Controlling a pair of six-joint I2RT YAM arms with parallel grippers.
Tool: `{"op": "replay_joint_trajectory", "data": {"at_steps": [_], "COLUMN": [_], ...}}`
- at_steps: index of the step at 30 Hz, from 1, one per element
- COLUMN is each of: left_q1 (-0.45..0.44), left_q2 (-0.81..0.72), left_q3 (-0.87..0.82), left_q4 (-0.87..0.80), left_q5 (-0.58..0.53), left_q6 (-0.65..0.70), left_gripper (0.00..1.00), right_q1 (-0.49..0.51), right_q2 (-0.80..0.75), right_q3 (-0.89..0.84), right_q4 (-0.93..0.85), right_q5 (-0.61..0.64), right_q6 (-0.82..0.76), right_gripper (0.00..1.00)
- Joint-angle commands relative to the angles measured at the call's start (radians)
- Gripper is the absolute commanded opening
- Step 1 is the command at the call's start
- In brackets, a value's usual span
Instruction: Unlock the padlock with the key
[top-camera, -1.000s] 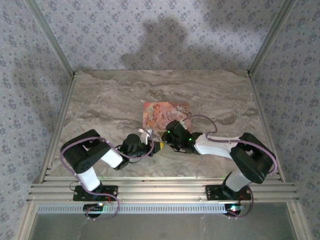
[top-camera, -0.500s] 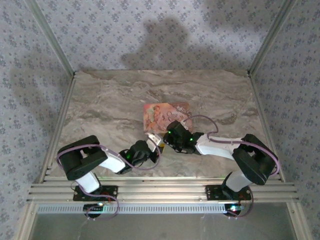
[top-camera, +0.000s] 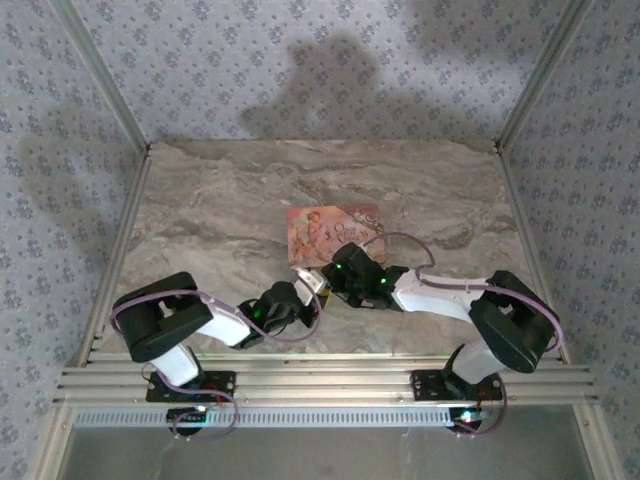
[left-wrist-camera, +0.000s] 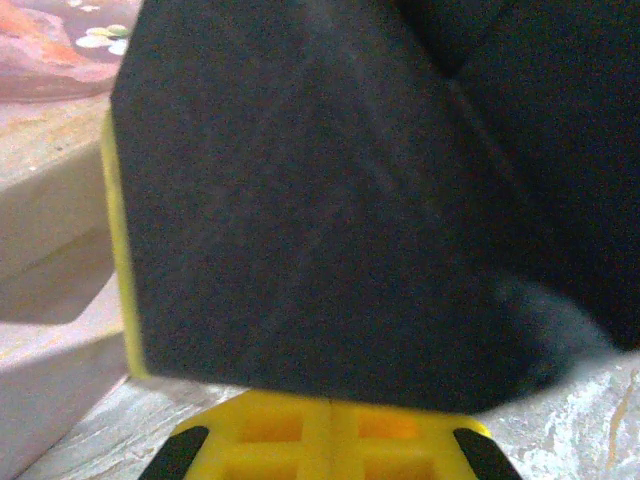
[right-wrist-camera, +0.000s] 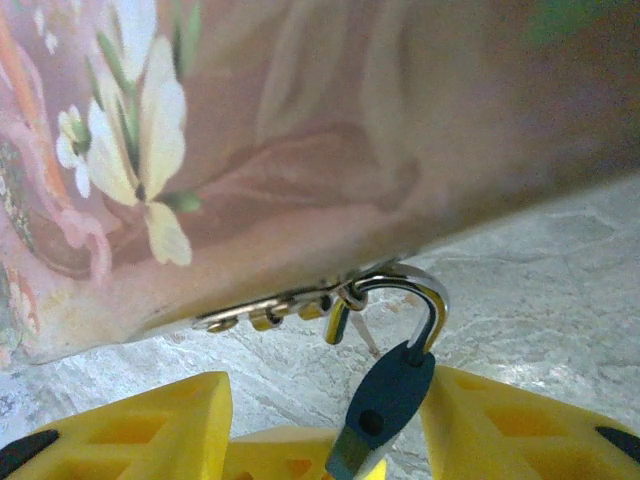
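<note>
No legible text or labels except the title on the pink box's lid

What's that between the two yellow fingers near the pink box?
The padlock, hanging from the box's latch, sits between the right gripper's open fingers; the right wrist view shows it.

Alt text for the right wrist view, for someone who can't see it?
A tiny dark blue-grey padlock hangs by its silver shackle from the metal latch of a pink floral box, between the spread yellow fingers of the right gripper. Marbled table lies beneath.
</note>
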Motion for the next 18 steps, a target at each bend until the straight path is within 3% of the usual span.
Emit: {"op": "replay_joint_trajectory", "data": {"at_steps": [1,8,18], "left_q1": [-0.011,-0.011,-0.012], "left_q2": [-0.037,-0.068,-0.077], "left_q3": [0.015,0.024,0.021], "left_q4": [-0.023,-0.076,-0.082], "left_q5": [0.012,0.008,0.013], "left_q6": [0.025,0.059,0.065], "left_gripper": [0.0,0.0,0.0], "right_q1": [0.002,-0.005,-0.008], "right_q2": [-0.031,-0.043,-0.043], "right_q3": [-0.01,-0.015,-0.015], "right_q4": [-0.045,-0.077,-0.087], "right_q5": [0.013,0.028,0.033], "right_q6": [-0.005,-0.02,-0.016], "right_gripper": [0.52,0.32,0.11]}}
